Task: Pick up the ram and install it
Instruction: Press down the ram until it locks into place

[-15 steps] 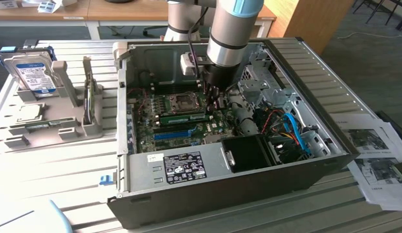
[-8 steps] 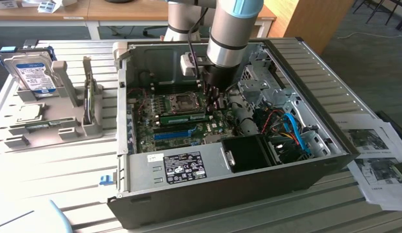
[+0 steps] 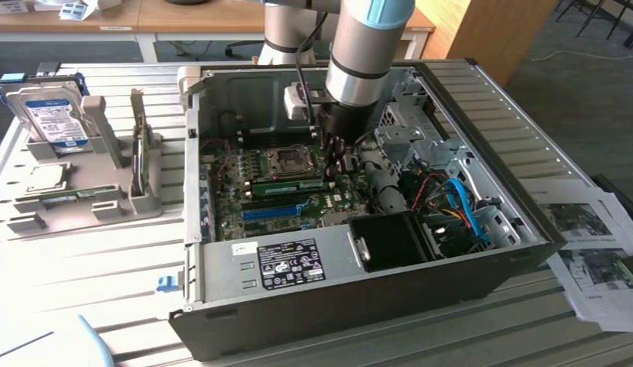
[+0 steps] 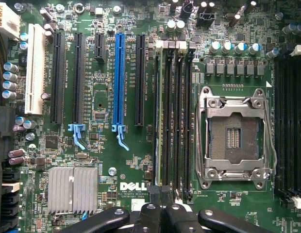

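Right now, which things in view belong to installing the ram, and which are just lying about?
For the job: ram, down among the memory slots on the board; gripper, shut, at the ram's end.
Lying about: hard drive and processor chip on the grey rack; papers beside the case.

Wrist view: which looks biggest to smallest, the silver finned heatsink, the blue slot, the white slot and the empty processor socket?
1. Processor socket, metal frame included.
2. Silver finned heatsink.
3-4. Blue slot and white slot: the blue one is longer, the white one wider, too close to rank.
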You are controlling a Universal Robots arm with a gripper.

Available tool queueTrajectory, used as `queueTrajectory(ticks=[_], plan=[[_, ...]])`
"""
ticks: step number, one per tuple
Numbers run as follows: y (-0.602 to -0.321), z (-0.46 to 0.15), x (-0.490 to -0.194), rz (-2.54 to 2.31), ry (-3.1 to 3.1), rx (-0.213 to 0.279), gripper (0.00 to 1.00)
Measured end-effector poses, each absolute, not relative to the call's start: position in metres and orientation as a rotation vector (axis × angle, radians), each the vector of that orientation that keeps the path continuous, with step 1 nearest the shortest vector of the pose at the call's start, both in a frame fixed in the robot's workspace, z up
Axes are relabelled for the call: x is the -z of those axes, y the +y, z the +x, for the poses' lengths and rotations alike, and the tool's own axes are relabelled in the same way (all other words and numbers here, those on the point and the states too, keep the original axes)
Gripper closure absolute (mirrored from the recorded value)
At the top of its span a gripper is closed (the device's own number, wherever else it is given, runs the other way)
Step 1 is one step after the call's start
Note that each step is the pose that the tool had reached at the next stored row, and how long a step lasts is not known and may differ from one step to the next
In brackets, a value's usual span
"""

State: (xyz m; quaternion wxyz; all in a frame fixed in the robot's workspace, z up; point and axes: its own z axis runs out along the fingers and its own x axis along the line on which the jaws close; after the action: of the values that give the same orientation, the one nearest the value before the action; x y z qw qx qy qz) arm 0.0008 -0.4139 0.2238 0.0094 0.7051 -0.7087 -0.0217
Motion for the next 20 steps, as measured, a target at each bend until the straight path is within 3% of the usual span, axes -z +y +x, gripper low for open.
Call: queueTrajectory(ticks=[20], plan=[[-0.414,0.0008,-0.2218,2.202,-2.213,0.068,0.91]])
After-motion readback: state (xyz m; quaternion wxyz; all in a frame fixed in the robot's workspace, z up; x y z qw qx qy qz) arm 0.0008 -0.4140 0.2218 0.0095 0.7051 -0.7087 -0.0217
